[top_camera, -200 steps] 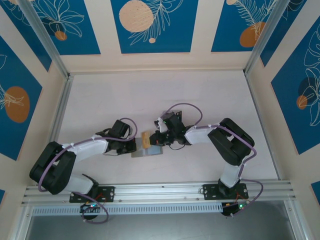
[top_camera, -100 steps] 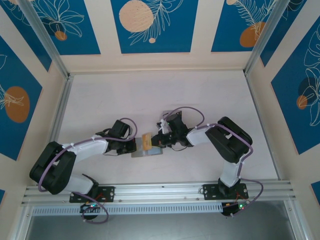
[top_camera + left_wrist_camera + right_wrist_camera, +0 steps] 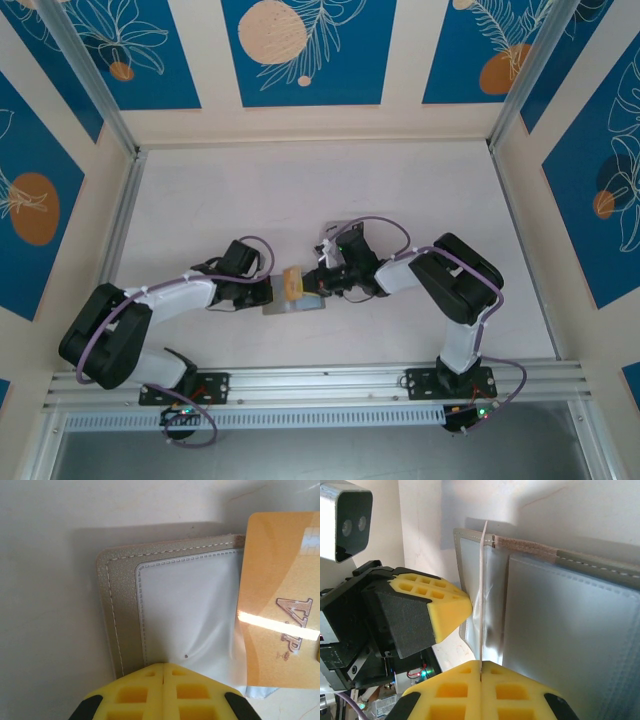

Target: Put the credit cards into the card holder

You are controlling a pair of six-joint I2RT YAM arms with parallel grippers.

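Note:
The grey card holder [image 3: 300, 305] lies flat between the two arms, and its stitched border [image 3: 117, 605] frames a clear window. My left gripper [image 3: 164, 666] is shut, its tip pinching the holder's edge, and the window's plastic creases near the orange card. My right gripper [image 3: 481, 664] is shut on an orange credit card [image 3: 483, 595], seen edge-on there. That orange card [image 3: 280, 595], marked VIP, stands over the holder's right side at the pocket edge. From above, the orange card [image 3: 292, 283] sits between the left gripper [image 3: 270, 293] and the right gripper [image 3: 308, 284].
The white table [image 3: 300, 190] stretches open behind the arms, walled by patterned panels. A metal rail [image 3: 330, 380] runs along the near edge. The left gripper's yellow fingers [image 3: 440, 600] are close beside the card held by the right gripper.
The right arm has turned its gripper slightly, keeping the orange card over the holder. The left arm has stayed still.

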